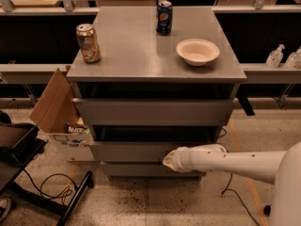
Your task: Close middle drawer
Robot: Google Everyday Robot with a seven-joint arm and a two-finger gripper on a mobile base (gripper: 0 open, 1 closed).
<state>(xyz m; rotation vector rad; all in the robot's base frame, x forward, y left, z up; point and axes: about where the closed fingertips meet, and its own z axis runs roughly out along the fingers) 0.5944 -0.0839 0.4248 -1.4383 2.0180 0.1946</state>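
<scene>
The grey cabinet [155, 46] stands in the middle of the camera view with three drawers. The middle drawer [127, 151] shows its plain grey front standing partway out from the cabinet, with a dark gap above it. My gripper [169, 160] is at the end of the white arm [225, 162], which reaches in from the right. It is pressed against the right half of the middle drawer's front. The upper drawer front [153, 112] also stands slightly out. The lower front [136, 169] sits below.
On the cabinet top are a gold can [88, 43], a blue soda can [164, 17] and a white bowl [197, 51]. An open cardboard box [54, 105] stands at the left, with cables [51, 188] and a black stand [19, 147] on the floor. Bottles [275, 56] stand at the right.
</scene>
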